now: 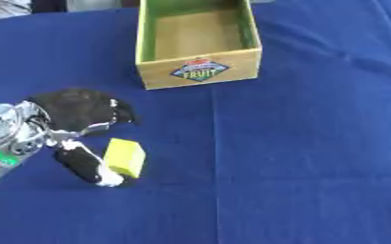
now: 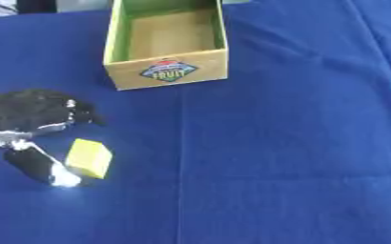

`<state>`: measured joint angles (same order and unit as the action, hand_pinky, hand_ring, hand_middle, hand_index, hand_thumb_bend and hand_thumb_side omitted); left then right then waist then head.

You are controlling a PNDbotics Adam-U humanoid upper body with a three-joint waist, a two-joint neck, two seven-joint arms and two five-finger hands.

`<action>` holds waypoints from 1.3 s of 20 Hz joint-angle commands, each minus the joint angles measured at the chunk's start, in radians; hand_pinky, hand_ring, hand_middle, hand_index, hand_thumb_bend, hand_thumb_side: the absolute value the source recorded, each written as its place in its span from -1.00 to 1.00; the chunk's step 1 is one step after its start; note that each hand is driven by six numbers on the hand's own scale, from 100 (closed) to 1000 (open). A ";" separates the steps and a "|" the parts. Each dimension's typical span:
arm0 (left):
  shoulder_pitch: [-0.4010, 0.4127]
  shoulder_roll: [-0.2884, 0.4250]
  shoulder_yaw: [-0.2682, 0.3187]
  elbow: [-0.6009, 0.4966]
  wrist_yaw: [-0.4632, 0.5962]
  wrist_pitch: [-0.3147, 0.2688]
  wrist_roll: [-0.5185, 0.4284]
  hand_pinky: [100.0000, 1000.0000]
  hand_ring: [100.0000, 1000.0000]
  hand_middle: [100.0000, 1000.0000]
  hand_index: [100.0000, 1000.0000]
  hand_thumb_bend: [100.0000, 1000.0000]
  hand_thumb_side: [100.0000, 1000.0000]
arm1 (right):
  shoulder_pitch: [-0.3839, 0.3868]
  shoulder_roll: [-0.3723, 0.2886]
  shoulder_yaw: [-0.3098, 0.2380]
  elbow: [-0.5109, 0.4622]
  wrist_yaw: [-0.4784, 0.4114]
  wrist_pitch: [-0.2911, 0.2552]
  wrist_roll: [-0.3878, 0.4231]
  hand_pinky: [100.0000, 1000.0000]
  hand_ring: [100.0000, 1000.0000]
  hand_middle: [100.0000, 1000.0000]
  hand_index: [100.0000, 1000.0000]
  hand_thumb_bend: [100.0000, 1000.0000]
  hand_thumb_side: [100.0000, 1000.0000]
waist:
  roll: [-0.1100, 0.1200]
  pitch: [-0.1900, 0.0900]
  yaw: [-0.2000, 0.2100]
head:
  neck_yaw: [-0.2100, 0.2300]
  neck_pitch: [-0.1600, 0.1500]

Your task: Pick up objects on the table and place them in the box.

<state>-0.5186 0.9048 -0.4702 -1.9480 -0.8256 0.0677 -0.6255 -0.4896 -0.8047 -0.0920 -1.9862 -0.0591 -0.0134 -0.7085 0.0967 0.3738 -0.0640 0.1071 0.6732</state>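
Blue cloth (image 1: 315,143) covers the whole table, and your left hand (image 1: 78,114) comes in from the lower left with its thumb (image 1: 86,167) touching the near side of the yellow block (image 1: 125,157). Whether its fingers are curled or straight, you cannot tell, as the dark back of the hand hides them. That block rests on the cloth, well apart from the open wooden box (image 1: 199,71) with the fruit label, which stands at the far middle.
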 commanded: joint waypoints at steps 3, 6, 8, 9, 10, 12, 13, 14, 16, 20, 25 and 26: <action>-0.015 -0.009 -0.011 0.042 -0.045 -0.012 0.036 0.33 0.56 0.42 0.71 0.15 0.36 | -0.011 -0.018 -0.008 -0.014 -0.006 -0.001 0.003 0.30 0.37 0.06 0.40 -1.00 1.00 | -0.007 -0.015 -0.003 | 0.006 -0.014; -0.013 -0.016 -0.020 0.069 -0.065 -0.024 0.040 0.33 0.55 0.42 0.71 0.15 0.34 | -0.012 -0.018 -0.008 -0.014 -0.006 -0.002 0.003 0.30 0.37 0.06 0.40 -1.00 1.00 | -0.006 -0.014 -0.004 | 0.006 -0.015; -0.009 -0.016 -0.024 0.085 -0.073 -0.032 0.037 0.34 0.56 0.44 0.73 0.17 0.33 | -0.012 -0.018 -0.008 -0.014 -0.006 -0.002 0.003 0.30 0.37 0.06 0.40 -1.00 1.00 | -0.006 -0.013 -0.005 | 0.007 -0.015; -0.007 -0.016 -0.025 0.090 -0.075 -0.035 0.034 0.34 0.56 0.44 0.73 0.17 0.33 | -0.011 -0.018 -0.008 -0.014 -0.006 -0.002 0.002 0.30 0.37 0.06 0.40 -1.00 1.00 | -0.006 -0.013 -0.005 | 0.008 -0.015; -0.005 -0.015 -0.025 0.094 -0.076 -0.038 0.031 0.33 0.56 0.44 0.73 0.17 0.32 | -0.011 -0.017 -0.009 -0.014 -0.006 -0.002 0.002 0.30 0.37 0.06 0.40 -1.00 1.00 | -0.006 -0.013 -0.005 | 0.008 -0.015; -0.004 -0.015 -0.026 0.100 -0.078 -0.043 0.028 0.32 0.55 0.43 0.72 0.16 0.30 | -0.011 -0.016 -0.009 -0.014 -0.007 -0.001 0.002 0.30 0.37 0.06 0.40 -1.00 1.00 | -0.005 -0.012 -0.005 | 0.008 -0.016; -0.003 -0.015 -0.027 0.103 -0.079 -0.045 0.027 0.32 0.55 0.42 0.71 0.16 0.28 | -0.011 -0.016 -0.008 -0.014 -0.007 -0.001 0.002 0.30 0.37 0.06 0.40 -1.00 1.00 | -0.006 -0.012 -0.005 | 0.008 -0.017; -0.003 -0.015 -0.028 0.105 -0.080 -0.048 0.025 0.32 0.55 0.42 0.71 0.16 0.28 | -0.012 -0.015 -0.008 -0.014 -0.007 -0.001 0.003 0.30 0.37 0.06 0.40 -1.00 1.00 | -0.006 -0.012 -0.005 | 0.009 -0.018; 0.000 -0.014 -0.030 0.108 -0.083 -0.052 0.022 0.31 0.54 0.42 0.70 0.16 0.26 | -0.012 -0.016 -0.008 -0.014 -0.007 -0.001 0.003 0.30 0.37 0.06 0.40 -1.00 1.00 | -0.006 -0.011 -0.006 | 0.009 -0.018; 0.001 -0.007 -0.025 0.091 -0.087 -0.058 0.030 0.30 0.53 0.41 0.67 0.16 0.26 | -0.011 -0.017 -0.008 -0.014 -0.007 0.000 0.003 0.30 0.37 0.06 0.40 -1.00 0.99 | -0.005 -0.010 -0.005 | 0.008 -0.015; 0.001 0.000 -0.020 0.071 -0.103 -0.058 0.052 0.25 0.48 0.34 0.60 0.14 0.25 | -0.013 -0.015 -0.005 -0.014 -0.009 0.001 0.007 0.30 0.37 0.06 0.40 -1.00 0.99 | -0.004 -0.010 -0.003 | 0.009 -0.017; 0.002 0.000 -0.020 0.070 -0.105 -0.058 0.055 0.25 0.48 0.34 0.60 0.14 0.25 | -0.014 -0.015 -0.005 -0.014 -0.009 0.001 0.007 0.30 0.37 0.06 0.40 -1.00 0.99 | -0.004 -0.010 -0.003 | 0.009 -0.017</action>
<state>-0.5109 0.8710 -0.5023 -1.8598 -0.9225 0.0098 -0.5790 -0.4913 -0.8010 -0.0915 -1.9862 -0.0626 -0.0112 -0.7048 0.0970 0.3821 -0.0677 0.1131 0.6657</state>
